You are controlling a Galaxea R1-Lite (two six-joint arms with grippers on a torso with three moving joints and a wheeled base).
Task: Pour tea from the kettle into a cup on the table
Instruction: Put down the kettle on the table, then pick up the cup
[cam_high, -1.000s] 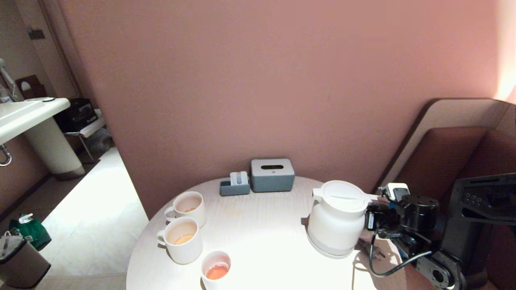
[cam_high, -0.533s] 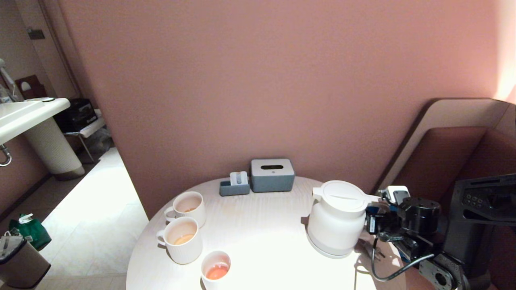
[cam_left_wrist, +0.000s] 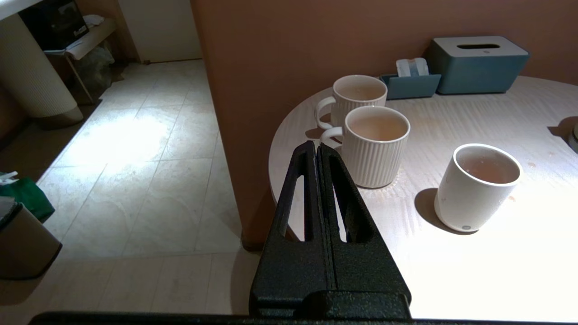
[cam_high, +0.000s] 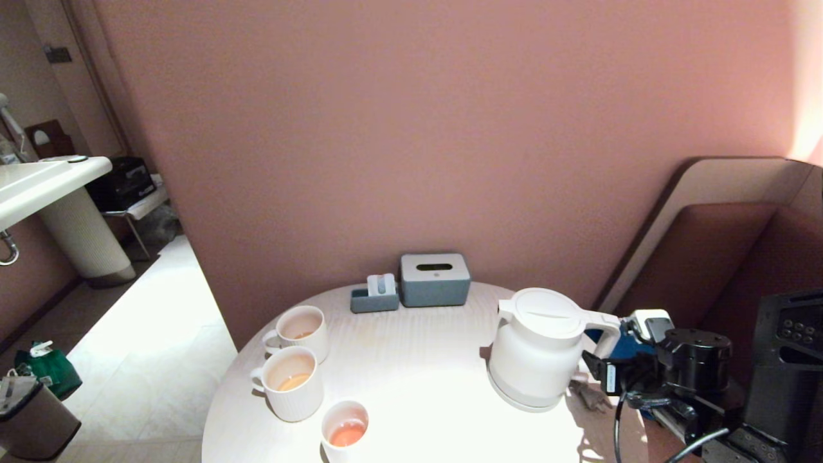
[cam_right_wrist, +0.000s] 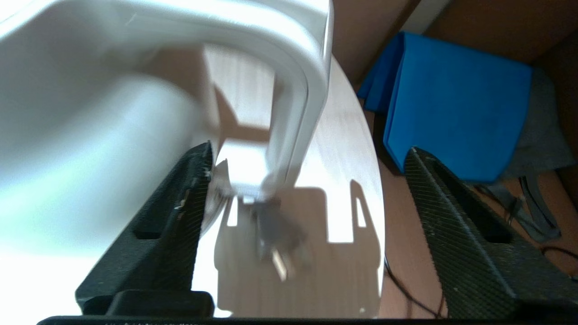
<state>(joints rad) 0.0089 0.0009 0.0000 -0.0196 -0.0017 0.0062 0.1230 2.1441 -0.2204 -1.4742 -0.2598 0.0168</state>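
Only the right wrist view shows the right gripper (cam_right_wrist: 307, 158) spread, straddling the kettle (cam_right_wrist: 113, 135) handle.

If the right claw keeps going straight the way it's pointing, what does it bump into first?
Probably the kettle: its handle stands right ahead, between the open fingers of the right claw.

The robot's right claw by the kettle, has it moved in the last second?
Yes. The right gripper has drawn back from the kettle, which stands in place on the table, towards the robot's right; its open jaws now frame the handle without touching.
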